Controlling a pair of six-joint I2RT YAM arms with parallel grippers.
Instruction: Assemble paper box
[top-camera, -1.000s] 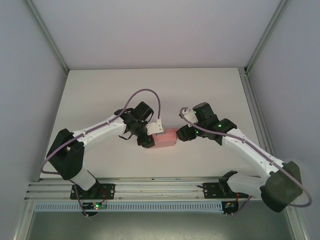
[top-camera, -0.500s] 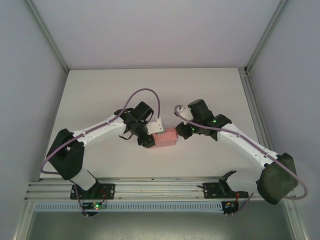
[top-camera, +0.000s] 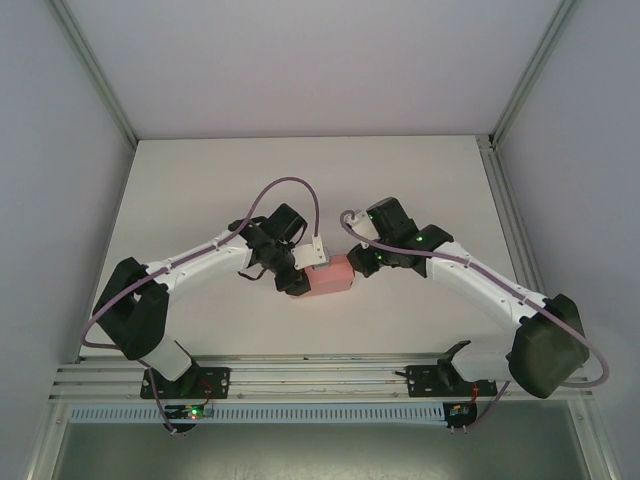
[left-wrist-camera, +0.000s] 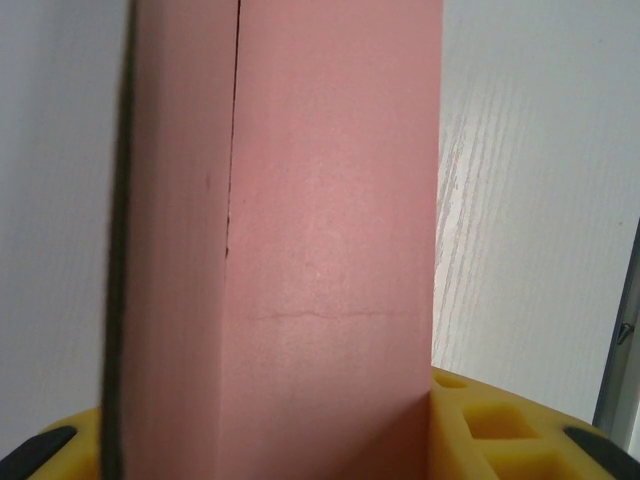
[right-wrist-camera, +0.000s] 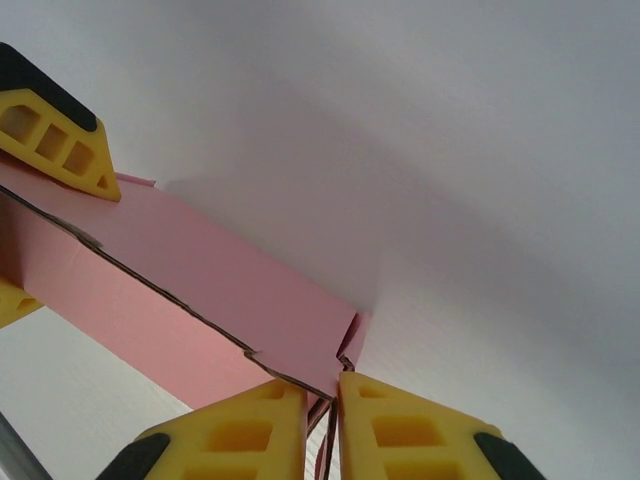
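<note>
The paper box (top-camera: 332, 276) is a small pink rectangular box held just above the white table (top-camera: 200, 190) at mid-centre. My left gripper (top-camera: 298, 282) is shut on its left end. In the left wrist view the paper box (left-wrist-camera: 320, 250) fills the space between the yellow fingers (left-wrist-camera: 500, 430). My right gripper (top-camera: 359, 263) meets the box's right end. In the right wrist view its yellow fingertips (right-wrist-camera: 420, 430) stand almost together, pinching a thin end flap (right-wrist-camera: 350, 345) of the paper box (right-wrist-camera: 200, 290). The left gripper's yellow pads (right-wrist-camera: 55, 135) show at the box's far end.
White enclosure walls (top-camera: 300, 60) with metal corner posts (top-camera: 520, 90) surround the table. A purple cable (top-camera: 290, 190) loops above the left wrist. An aluminium rail (top-camera: 320, 375) runs along the near edge by the arm bases.
My right gripper has moved left and slightly toward the back, closing in on the box's right end. The left gripper and the box have stayed in place.
</note>
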